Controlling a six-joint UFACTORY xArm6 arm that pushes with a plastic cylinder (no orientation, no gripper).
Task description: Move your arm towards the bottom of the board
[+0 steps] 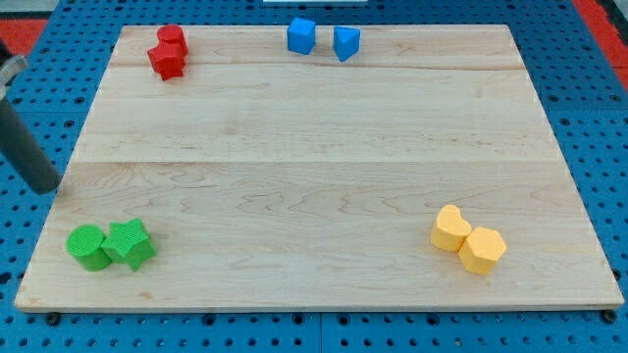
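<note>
My tip (47, 186) is the lower end of a dark rod at the view's left edge, just off the left side of the wooden board (314, 127). It is up and to the left of the green blocks and touches no block. A green cylinder (86, 245) and a green star block (130, 243) sit together at the board's bottom left. A red cylinder (172, 39) and a red star block (166, 62) sit at the top left. A blue cube (301, 35) and a blue triangular block (345, 42) sit at the top middle. A yellow heart block (450, 227) and a yellow hexagon block (483, 249) sit at the bottom right.
The board lies on a blue perforated table (599, 127). A red patch (603, 15) shows at the view's top right corner.
</note>
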